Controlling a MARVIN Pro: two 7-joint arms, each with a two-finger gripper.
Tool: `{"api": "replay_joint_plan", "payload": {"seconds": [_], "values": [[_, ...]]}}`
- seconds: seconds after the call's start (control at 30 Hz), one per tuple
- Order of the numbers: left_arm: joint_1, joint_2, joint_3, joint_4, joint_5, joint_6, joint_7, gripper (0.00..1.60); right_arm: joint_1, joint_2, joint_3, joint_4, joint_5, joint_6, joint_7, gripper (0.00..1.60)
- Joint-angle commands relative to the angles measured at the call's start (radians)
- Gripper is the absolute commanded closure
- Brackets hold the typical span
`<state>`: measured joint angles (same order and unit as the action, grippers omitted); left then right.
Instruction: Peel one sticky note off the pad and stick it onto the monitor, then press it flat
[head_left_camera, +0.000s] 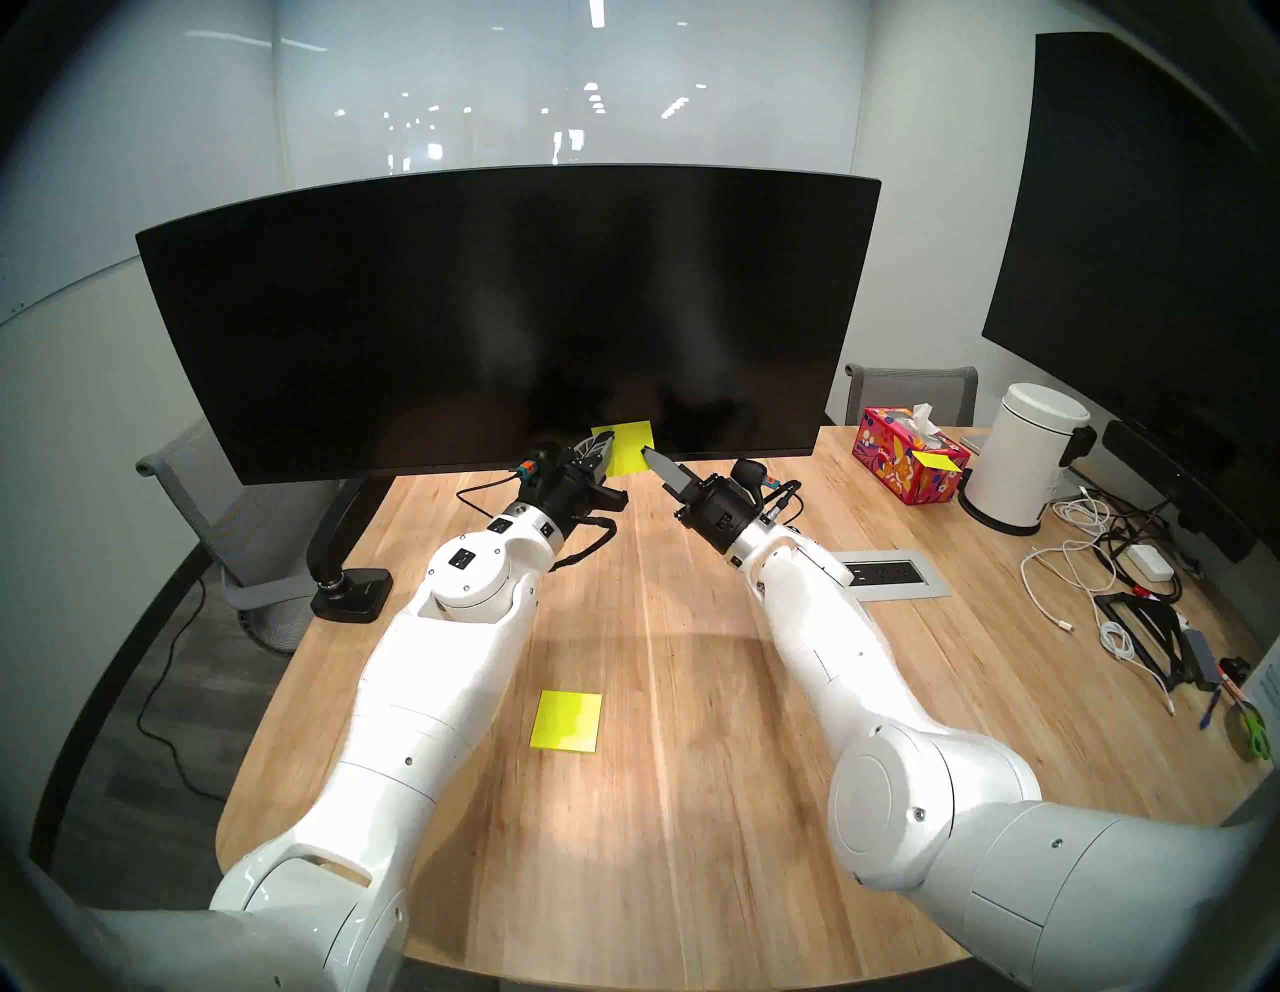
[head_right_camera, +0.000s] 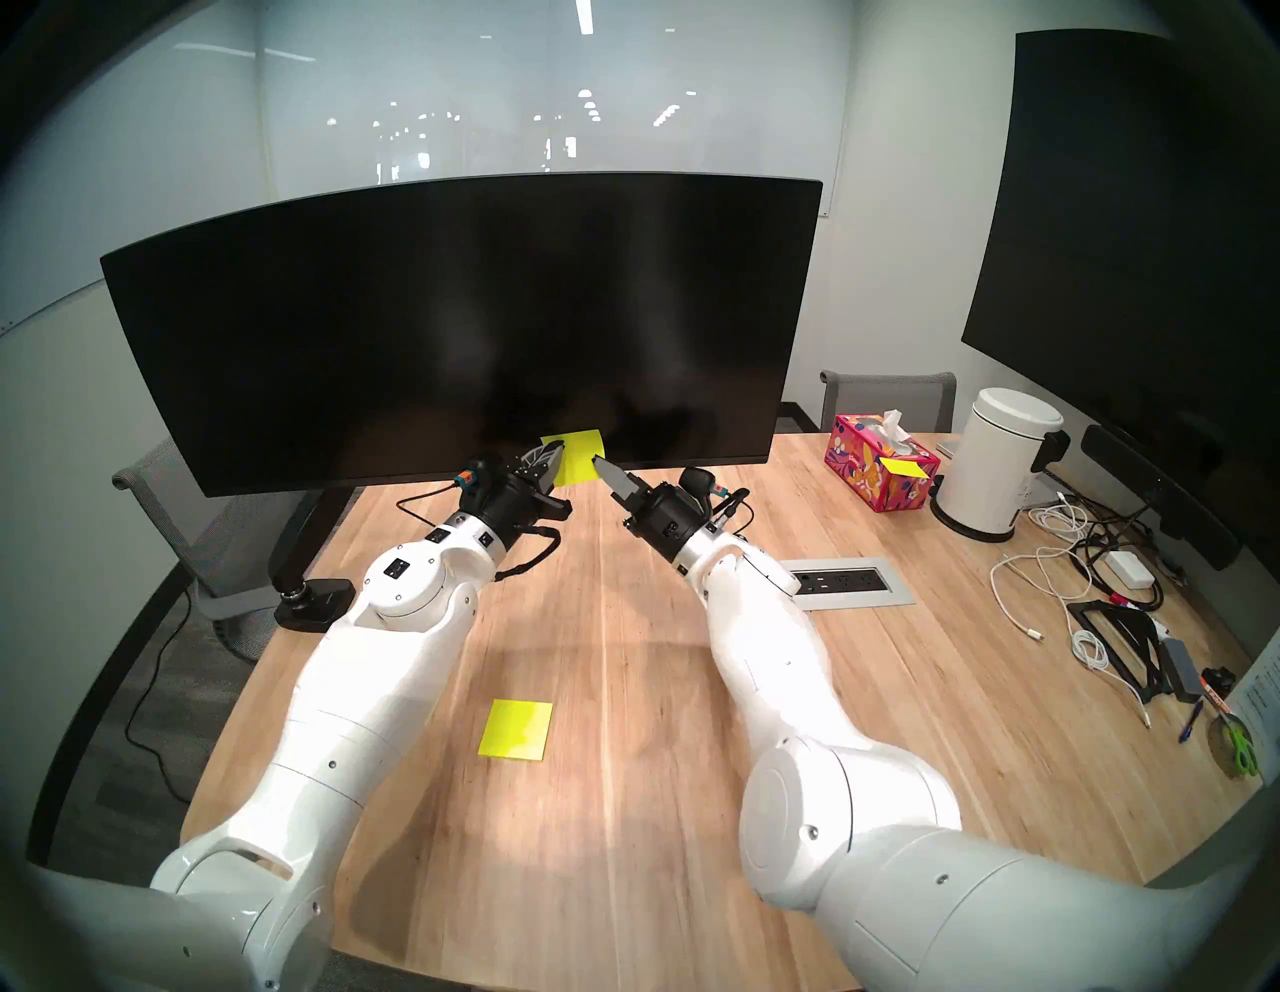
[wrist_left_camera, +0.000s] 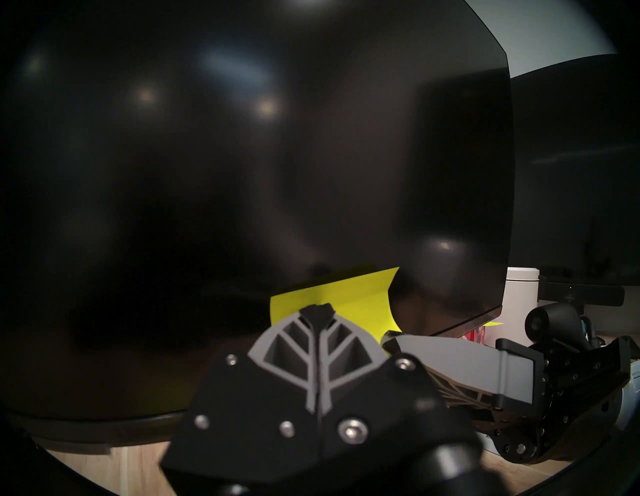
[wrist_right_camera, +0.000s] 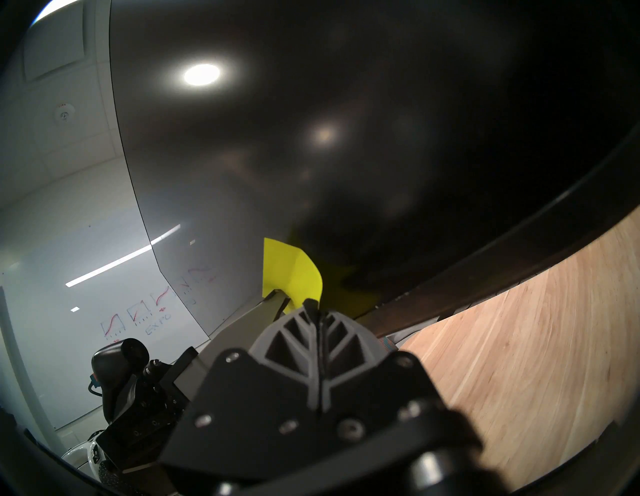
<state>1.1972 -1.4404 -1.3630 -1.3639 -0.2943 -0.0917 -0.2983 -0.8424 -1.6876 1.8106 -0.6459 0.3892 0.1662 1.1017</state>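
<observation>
Note, curled in front of the monitor, could fall to 6 o'clock if pressed unevenly; both grippers are fully closed, the note held at the fingertips.

- The monitor walls off the far side of the worktop; both grippers sit close against its lower edge, with the sticky note between them.
- The left gripper and right gripper leave only a narrow gap.
- Open wood lies between the two arms, broken by the pad.
- At right, a tissue box, a white bin, a power outlet and cables crowd the surface.
- At left, the monitor stand blocks the edge.
</observation>
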Motion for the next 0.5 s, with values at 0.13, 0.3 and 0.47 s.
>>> {"api": "replay_joint_plan", "payload": {"seconds": [0.13, 0.3, 0.47], "values": [[-0.031, -0.011, -0.010, -0.030, -0.007, -0.007, 0.006, 1.60, 0.018, -0.003, 0.001, -0.018, 0.004, 0.001, 0.002, 1.60], [-0.035, -0.013, -0.014, -0.029, -0.010, -0.006, 0.008, 1.60, 0.018, -0.003, 0.001, -0.018, 0.004, 0.001, 0.002, 1.60], [-0.036, -0.014, -0.016, -0.030, -0.013, -0.007, 0.009, 1.60, 0.018, -0.003, 0.001, -0.018, 0.004, 0.001, 0.002, 1.60]]}}
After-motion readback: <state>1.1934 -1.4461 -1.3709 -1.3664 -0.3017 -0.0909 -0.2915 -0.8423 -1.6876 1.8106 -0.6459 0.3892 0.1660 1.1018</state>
